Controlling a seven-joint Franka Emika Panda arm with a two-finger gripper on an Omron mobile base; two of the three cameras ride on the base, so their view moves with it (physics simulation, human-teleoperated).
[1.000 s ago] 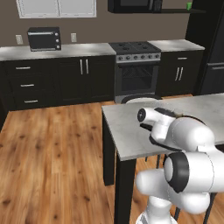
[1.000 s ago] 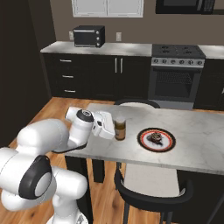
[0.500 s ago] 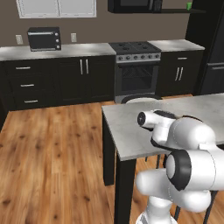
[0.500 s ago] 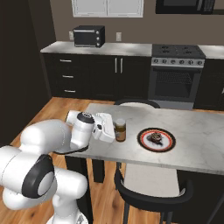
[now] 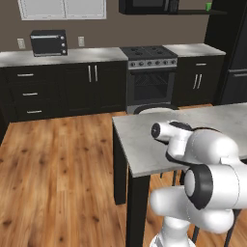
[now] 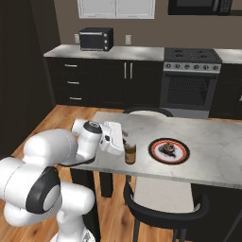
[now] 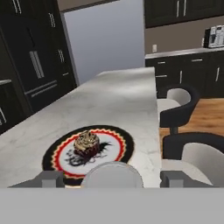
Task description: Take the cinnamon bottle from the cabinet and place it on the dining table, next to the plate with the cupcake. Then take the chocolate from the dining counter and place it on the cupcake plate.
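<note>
Left base view: the arm's white body hides the hand over the dining table (image 5: 140, 144), much as 1 second ago. Right base view: the gripper (image 6: 125, 140) has drawn back slightly from the cinnamon bottle (image 6: 130, 153), which stands upright on the table just left of the plate (image 6: 169, 151). Hand view: both fingertips (image 7: 48, 178) sit wide apart, the pale lid between them untouched. Judging by that, step 1 looks done; the chocolate comes next.
</note>
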